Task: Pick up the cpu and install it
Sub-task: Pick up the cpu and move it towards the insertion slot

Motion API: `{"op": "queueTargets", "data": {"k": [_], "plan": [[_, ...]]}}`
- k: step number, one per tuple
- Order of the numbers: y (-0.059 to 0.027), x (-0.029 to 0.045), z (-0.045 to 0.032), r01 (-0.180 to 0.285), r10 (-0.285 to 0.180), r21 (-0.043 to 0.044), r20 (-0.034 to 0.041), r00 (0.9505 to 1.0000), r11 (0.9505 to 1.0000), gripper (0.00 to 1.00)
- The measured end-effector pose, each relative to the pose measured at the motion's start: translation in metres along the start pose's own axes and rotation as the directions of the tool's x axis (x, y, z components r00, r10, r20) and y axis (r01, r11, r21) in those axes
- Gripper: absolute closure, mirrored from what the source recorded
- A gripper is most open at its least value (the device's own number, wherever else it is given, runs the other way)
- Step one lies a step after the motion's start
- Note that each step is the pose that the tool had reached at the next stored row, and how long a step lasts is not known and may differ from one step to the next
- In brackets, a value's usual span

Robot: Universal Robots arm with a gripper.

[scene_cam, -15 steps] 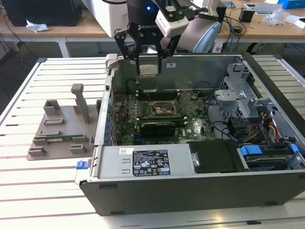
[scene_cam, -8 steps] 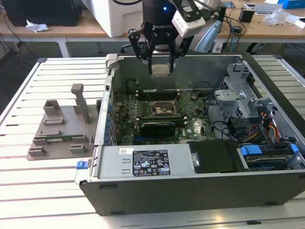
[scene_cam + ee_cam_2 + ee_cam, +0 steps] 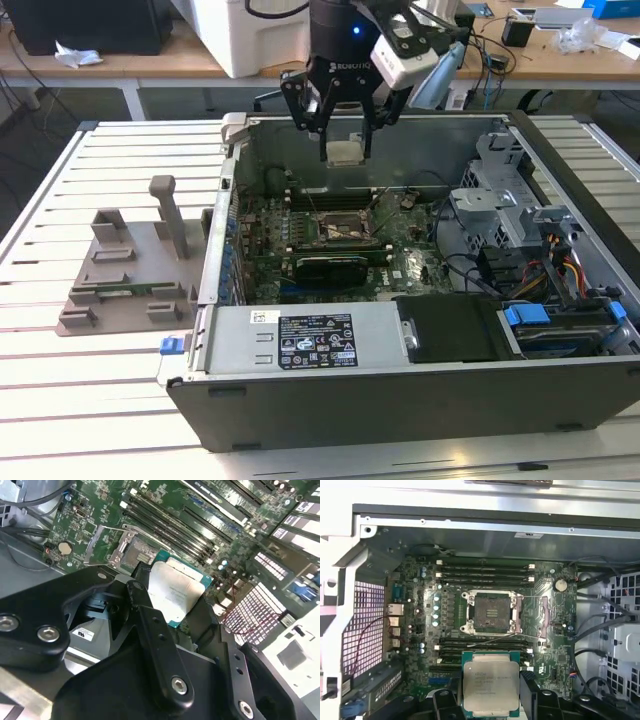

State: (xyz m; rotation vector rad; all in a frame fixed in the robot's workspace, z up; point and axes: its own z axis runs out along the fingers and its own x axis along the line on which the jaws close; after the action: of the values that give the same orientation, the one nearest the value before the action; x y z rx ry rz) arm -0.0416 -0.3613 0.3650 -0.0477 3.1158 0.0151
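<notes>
Exterior view: an open computer case lies on its side on a slatted white counter, with its green motherboard facing up. A black end effector hangs above the back part of the case, gripping the cpu, a small pale square, between its two fingers. The cpu is in the air, clear of the board, and the square socket lies below it. A grey plastic stand sits on the counter at the exterior view's left of the case. Second wrist view: black fingers clamp the cpu by opposite edges, its silver top and green rim showing. The metal-framed socket lies on the board just beyond it. First wrist view: looking straight down into the case, the cpu is held flat between two black fingertips. The open socket is well apart from it, between rows of long dark memory slots.
</notes>
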Motion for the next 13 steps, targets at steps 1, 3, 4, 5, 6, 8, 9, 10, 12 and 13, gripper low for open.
{"op": "queueTargets", "data": {"k": [1,3,4,5,6,8,9,10,12,13], "plan": [[0.0010,-0.0008,0.0019,0.000,0.000,0.0000,-0.0001,1.0000,1.0000,0.46],[0.0046,-0.0034,0.0061,0.000,0.000,0.0010,-0.0003,1.0000,1.0000,0.46],[0.0062,-0.0045,0.0079,0.000,0.000,0.0012,-0.0002,1.0000,1.0000,0.46],[0.0085,-0.0063,0.0102,0.000,0.000,0.0020,-0.0002,1.0000,1.0000,0.46],[0.0103,-0.0078,0.0125,0.000,0.000,0.0028,-0.0004,1.0000,1.0000,0.46],[0.0130,-0.0107,0.0176,0.000,0.000,0.0035,-0.0003,1.0000,1.0000,0.46],[0.0137,-0.0116,0.0190,0.000,0.000,0.0038,-0.0003,1.0000,1.0000,0.46],[0.0141,-0.0122,0.0201,0.000,0.000,0.0039,-0.0003,1.0000,1.0000,0.46],[0.0150,-0.0137,0.0224,0.000,0.000,0.0042,-0.0003,1.0000,1.0000,0.46],[0.0158,-0.0149,0.0245,0.000,0.000,0.0043,-0.0003,1.0000,1.0000,0.46]]}}
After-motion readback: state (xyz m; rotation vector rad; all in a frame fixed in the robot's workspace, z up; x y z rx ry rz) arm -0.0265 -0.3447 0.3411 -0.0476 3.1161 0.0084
